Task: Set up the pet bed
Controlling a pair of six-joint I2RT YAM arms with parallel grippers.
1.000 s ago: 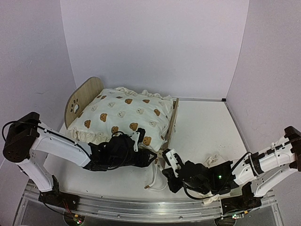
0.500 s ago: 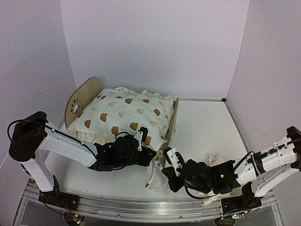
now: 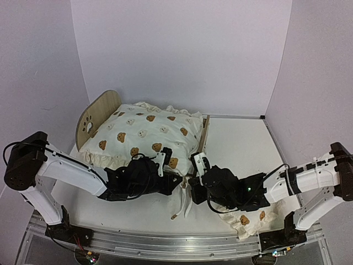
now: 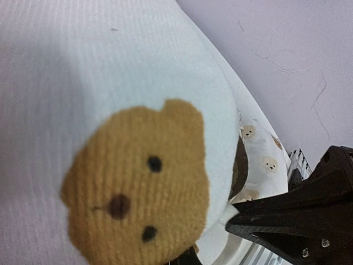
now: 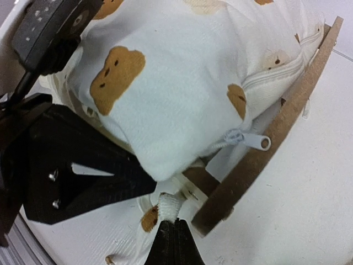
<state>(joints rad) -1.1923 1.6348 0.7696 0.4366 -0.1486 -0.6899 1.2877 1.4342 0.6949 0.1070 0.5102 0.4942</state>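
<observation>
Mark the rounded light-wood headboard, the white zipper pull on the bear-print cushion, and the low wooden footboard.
Headboard [image 3: 105, 105], top view: bare wood above the cutout.
Zipper pull [image 5: 251, 139], right wrist view: its tab.
Footboard [image 5: 288, 107], right wrist view: middle of the board.

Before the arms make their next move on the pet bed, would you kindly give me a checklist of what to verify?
1. Cushion on bed: ok, the cushion lies on the bed frame.
2. Tie held: ok, the right fingers are shut on the tie.
3. Tie fastened: not ok, its free end lies loose on the table.
4. Left grip: cannot tell, the left gripper is shut at the cushion's near corner, but pinched fabric is not visible.
5. Pillow placed: not ok, the pillow lies on the table under the right arm.
6. Room between the arms: cannot tell, they sit very close together.
</observation>
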